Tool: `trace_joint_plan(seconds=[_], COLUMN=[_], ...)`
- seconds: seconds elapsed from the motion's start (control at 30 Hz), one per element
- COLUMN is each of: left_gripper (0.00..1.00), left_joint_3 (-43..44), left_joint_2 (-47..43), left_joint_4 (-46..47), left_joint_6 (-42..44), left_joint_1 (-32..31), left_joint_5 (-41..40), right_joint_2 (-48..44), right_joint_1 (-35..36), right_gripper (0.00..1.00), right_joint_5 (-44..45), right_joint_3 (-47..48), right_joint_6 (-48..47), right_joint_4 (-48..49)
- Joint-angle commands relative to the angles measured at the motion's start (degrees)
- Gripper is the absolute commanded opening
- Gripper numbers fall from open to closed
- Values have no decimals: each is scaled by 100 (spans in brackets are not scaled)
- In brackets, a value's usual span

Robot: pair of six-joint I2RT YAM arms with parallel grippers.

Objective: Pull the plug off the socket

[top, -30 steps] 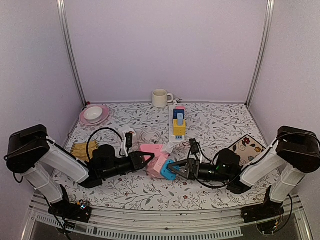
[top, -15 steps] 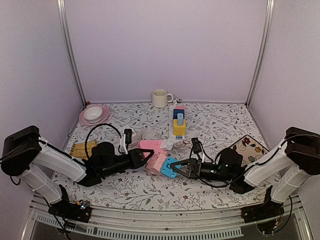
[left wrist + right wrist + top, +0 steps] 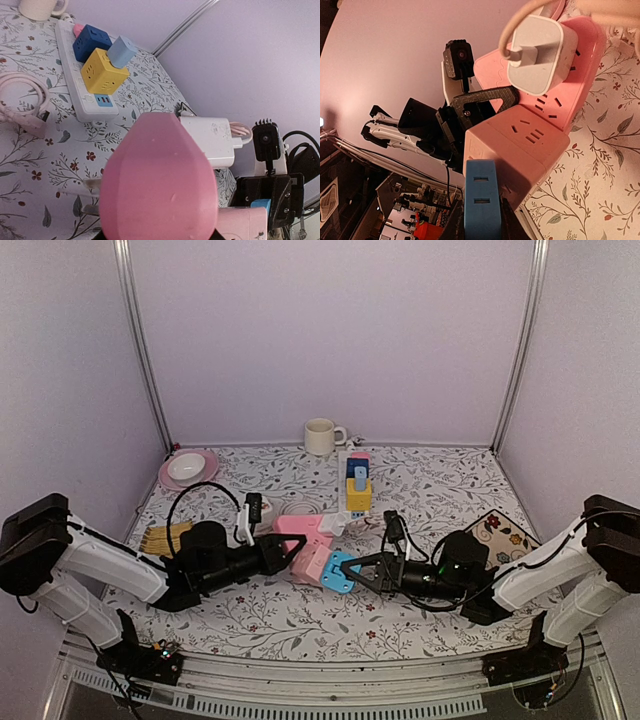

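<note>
Now blue plug inside right pincer, against pink socket

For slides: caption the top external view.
Left gripper holds the pink plastic cube socket stack; right gripper clamps its blue rectangular plug.

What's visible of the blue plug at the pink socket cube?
The blue plug is a boxy, matte plastic block with two slots on its visible face. One side sits flush against the pale pink socket cube; the right gripper pinches it between its fingers. Its prongs are hidden, so how far it is seated cannot be told.
</note>
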Motion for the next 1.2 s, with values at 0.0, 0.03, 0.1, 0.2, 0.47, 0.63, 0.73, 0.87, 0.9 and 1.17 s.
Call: trace_joint_plan(seconds=[0.0,0.03,0.1,0.2,0.47,0.63,0.73,0.87,0.9,1.17], left_gripper=[0,0,0,0,0,0,0,0,0,0], left_joint_3=[239,223,192,153,98,88,71,67,69,150], left_joint_2=[-197,-220,-254,-297,-275,-252,-243,-249,-257,-428], left_joint_4=[326,341,359,368,496,502,510,475,431,-76], left_joint_6=[183,219,259,295,326,406,451,546,578,706], left_joint_1=[-77,-73,-72,-73,-77,-77,-71,-74,-77,22], left_joint_5=[37,53,51,29,6,-30,-58,-127,-155,-318], right_joint_2=[-246,-269,-314,-404,-681,-718,-713,-699,-706,-729], right_joint_1=[51,57,62,56,54,54,60,53,54,58], right_gripper=[7,7,5,4,3,3,3,3,3,3], right_joint_5=[-145,-163,-232,-301,-396,-477,-488,-535,-546,-667], right_joint_3=[211,211,246,274,275,281,273,284,275,257], right_joint_6=[-137,-129,-110,-76,-82,-82,-68,-48,-41,-27], right_joint_4=[1,4,11,74,118,182,224,284,336,661])
